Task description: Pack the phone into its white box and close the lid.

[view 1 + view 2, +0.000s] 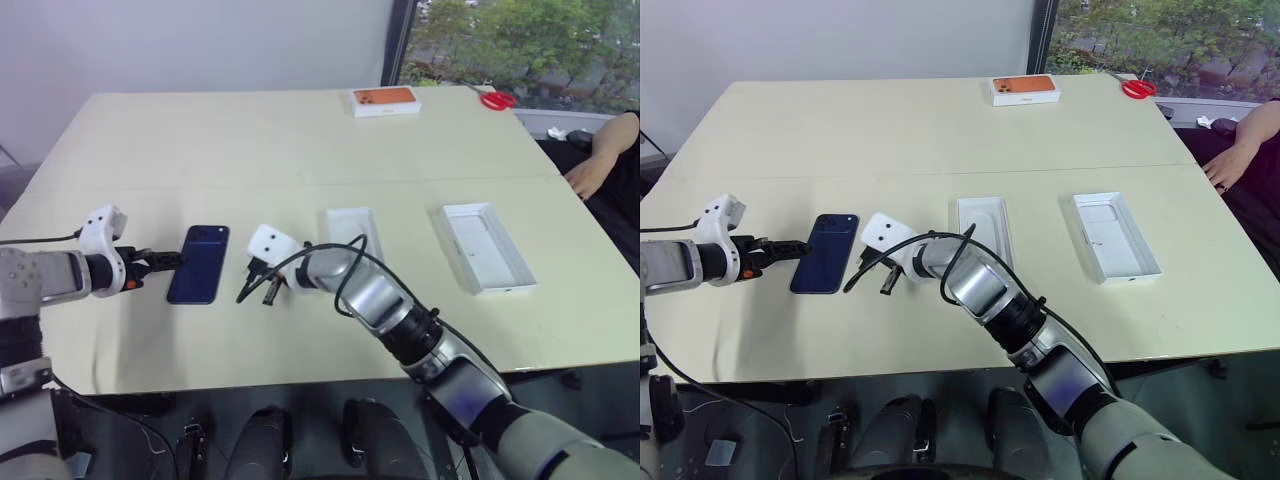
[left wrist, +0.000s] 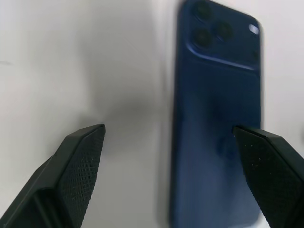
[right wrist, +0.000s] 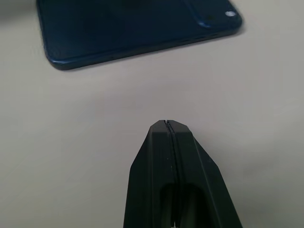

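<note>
I count one phone [image 1: 199, 263], lying flat and back-up on the table [image 1: 250, 140], its camera cluster at the far end. There are two shallow white trays: one [image 1: 352, 234] near the middle of the table, at about three o'clock from the phone, and a second [image 1: 485, 247] further out in the same direction, well apart from the first. One white box with an orange top [image 1: 385, 100] sits at the far edge, at about one o'clock from the phone, and one pair of red scissors [image 1: 497, 99] lies beyond it toward the window. My left gripper [image 1: 165, 262] sits at the phone's nine o'clock side with its fingers [image 2: 78, 161] spread wide, one over bare table and one over the phone's back, clamped on nothing. My right gripper [image 1: 256, 290] hangs just beside the phone at about four o'clock, fingers pressed together and empty. The table is pale cream, made of two joined tops. A plain wall stands behind it, a window with trees lies at two o'clock, and a person's hand [image 1: 581, 176] rests by the table's edge.
</note>
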Robot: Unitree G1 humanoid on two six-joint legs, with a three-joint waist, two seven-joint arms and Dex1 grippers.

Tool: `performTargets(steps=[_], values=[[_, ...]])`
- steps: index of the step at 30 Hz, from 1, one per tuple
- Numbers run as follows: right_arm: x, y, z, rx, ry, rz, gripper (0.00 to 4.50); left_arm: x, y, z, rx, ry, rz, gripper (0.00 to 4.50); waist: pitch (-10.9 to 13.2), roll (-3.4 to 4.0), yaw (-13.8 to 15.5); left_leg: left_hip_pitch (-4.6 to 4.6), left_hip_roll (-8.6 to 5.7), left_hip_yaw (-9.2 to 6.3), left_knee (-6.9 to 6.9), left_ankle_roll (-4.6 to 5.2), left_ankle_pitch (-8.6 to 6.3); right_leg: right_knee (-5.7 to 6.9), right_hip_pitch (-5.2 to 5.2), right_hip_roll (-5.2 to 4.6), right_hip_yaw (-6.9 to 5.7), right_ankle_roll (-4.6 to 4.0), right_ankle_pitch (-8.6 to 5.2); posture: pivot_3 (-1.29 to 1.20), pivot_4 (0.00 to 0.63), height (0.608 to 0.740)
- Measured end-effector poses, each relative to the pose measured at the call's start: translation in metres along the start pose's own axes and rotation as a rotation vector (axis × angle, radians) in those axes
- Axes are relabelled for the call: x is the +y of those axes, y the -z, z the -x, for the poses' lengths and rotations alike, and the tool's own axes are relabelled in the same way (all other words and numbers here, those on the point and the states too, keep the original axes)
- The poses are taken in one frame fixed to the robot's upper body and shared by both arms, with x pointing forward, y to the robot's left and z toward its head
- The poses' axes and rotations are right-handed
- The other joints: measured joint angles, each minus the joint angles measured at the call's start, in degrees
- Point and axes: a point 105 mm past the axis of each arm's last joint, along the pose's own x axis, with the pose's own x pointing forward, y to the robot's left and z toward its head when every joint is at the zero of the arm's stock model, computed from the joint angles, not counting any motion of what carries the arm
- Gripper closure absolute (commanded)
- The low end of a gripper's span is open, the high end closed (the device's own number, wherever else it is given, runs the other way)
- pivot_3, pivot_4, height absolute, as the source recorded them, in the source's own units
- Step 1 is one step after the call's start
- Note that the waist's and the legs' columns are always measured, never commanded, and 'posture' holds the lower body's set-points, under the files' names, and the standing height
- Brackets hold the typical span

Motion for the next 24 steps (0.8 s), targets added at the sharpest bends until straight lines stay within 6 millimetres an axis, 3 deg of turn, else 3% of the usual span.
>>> performTargets(steps=[3, 11, 24], values=[[0.009, 0.0, -0.007, 0.005, -0.03, 0.007, 4.5, -0.009, 0.005, -0.003, 0.029, 0.048, 0.007, 0.03, -0.01, 0.01, 0.07, 0.0, -0.04, 0.0, -0.01, -0.03, 0.01, 0.0, 0.0, -0.06, 0.03, 0.0, 0.0, 0.0, 0.15, 0.74], [0.007, 0.002, -0.015, 0.011, -0.03, 0.008, 4.5, -0.043, 0.014, -0.02, 0.036, 0.216, 0.036, 0.03, -0.11, 0.1, 0.55, 0.01, -0.31, -0.11, -0.02, -0.05, 0.02, 0.03, 0.04, -0.6, -0.1, 0.0, 0.0, 0.0, 0.15, 0.74], [-0.002, 0.005, -0.011, 0.012, 0.004, -0.004, 4.5, -0.056, 0.022, -0.025, -0.008, 0.328, 0.139, 0.03, -0.13, 0.1, 0.41, 0.02, -0.36, -0.15, -0.03, -0.05, 0.02, 0.03, 0.06, -0.67, -0.12, 0.01, 0.0, 0.0, 0.15, 0.74]])
